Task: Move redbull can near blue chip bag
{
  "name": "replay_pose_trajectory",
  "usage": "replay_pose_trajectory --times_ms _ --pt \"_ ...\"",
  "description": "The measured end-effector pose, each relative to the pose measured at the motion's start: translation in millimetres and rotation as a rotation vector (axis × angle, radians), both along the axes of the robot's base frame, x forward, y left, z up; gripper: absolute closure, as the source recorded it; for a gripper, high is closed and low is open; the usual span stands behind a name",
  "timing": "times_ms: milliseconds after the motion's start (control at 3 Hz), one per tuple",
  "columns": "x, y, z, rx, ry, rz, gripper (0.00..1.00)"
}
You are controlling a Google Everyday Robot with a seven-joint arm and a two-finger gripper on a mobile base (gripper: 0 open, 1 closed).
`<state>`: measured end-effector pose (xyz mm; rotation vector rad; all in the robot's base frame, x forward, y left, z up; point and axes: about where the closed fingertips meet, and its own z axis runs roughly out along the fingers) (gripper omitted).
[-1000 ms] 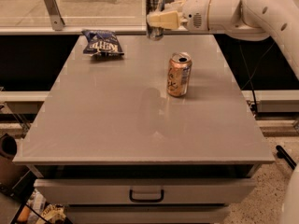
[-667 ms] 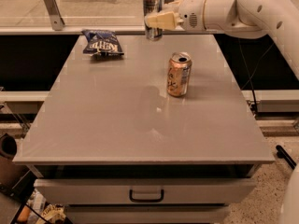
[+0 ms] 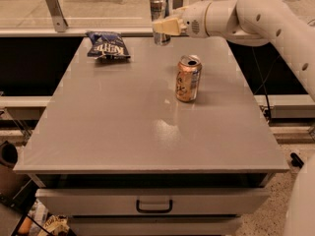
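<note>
The redbull can (image 3: 158, 16) is a slim silver can held upright at the far edge of the grey table (image 3: 123, 127). My gripper (image 3: 165, 26) is shut on the can, its pale fingers (image 3: 165, 26) wrapped across the can's lower half, holding it well above the surface. The blue chip bag (image 3: 107, 45) lies flat at the far left of the table, a short way left of the can.
An orange-tan soda can (image 3: 188, 78) stands upright right of the table's centre, in front of the gripper. My white arm (image 3: 261, 14) reaches in from the right. A drawer with a handle (image 3: 154, 206) sits under the front edge.
The gripper and the redbull can have shifted a little to the left, toward the chip bag. The soda can and the bag have not moved.
</note>
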<state>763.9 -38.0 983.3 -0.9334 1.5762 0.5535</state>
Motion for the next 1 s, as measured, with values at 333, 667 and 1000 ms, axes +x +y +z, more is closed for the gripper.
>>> replay_pose_trajectory --times_ms 333,667,1000 --pt "14.0 8.0 -11.6 0.052 0.004 -0.004 1.0" --pt "27.0 16.4 -23.6 0.092 0.007 0.008 1.0" --pt "35.4 20.6 -35.0 0.099 0.015 0.005 1.0"
